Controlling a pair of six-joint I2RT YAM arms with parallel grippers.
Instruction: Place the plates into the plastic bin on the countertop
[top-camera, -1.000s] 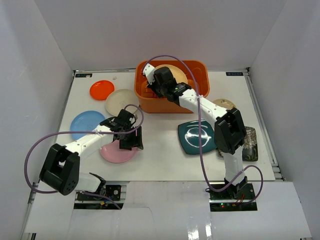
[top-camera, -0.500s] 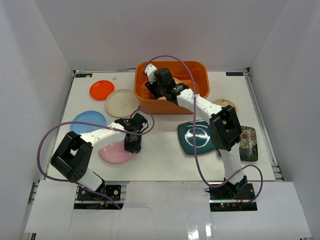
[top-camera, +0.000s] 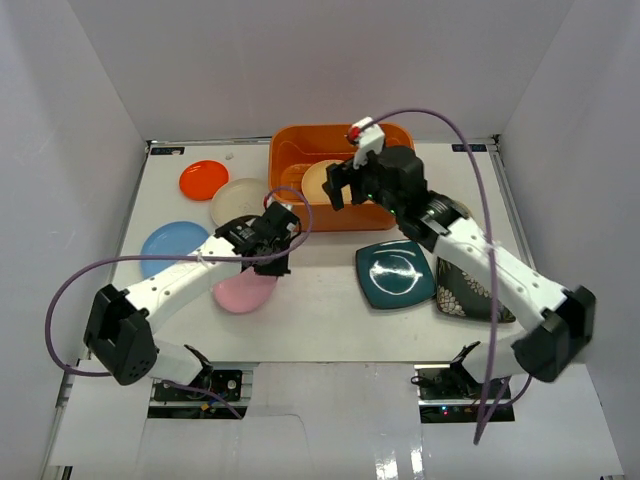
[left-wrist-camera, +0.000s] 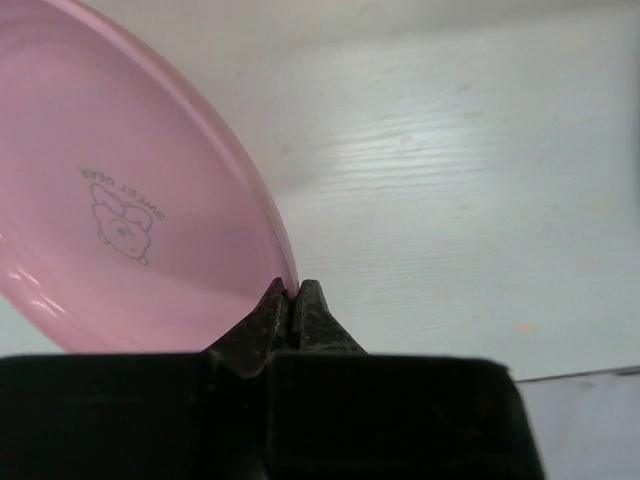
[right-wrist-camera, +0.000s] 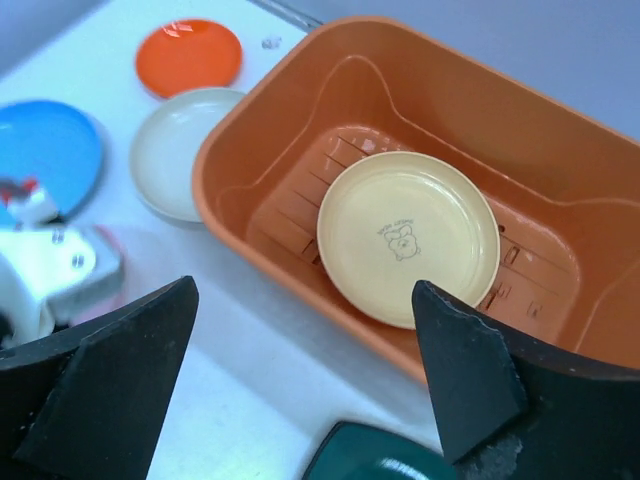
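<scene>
The pink plate (top-camera: 243, 291) (left-wrist-camera: 130, 210) is tilted up off the countertop (top-camera: 320, 320), and my left gripper (top-camera: 277, 256) (left-wrist-camera: 292, 291) is shut on its right rim. A yellow plate (top-camera: 318, 180) (right-wrist-camera: 408, 238) lies flat on the ribbed bottom of the orange plastic bin (top-camera: 300, 214) (right-wrist-camera: 262, 138). Above the bin's front wall my right gripper (top-camera: 340, 188) (right-wrist-camera: 305, 290) hangs open and empty. On the countertop lie the orange-red plate (top-camera: 203, 179), cream plate (top-camera: 238, 203), light blue plate (top-camera: 168, 246), teal square plate (top-camera: 395, 275) and black flowered plate (top-camera: 470, 292).
The right arm crosses over a small beige plate (top-camera: 452, 208) beside the bin, hiding most of it. White walls enclose the countertop on three sides, with metal rails along its edges. Purple cables loop over both arms.
My left gripper has shut on the pink plate's rim and tipped it up. My right gripper has opened, left the yellow plate in the bin and drawn back toward the front wall.
</scene>
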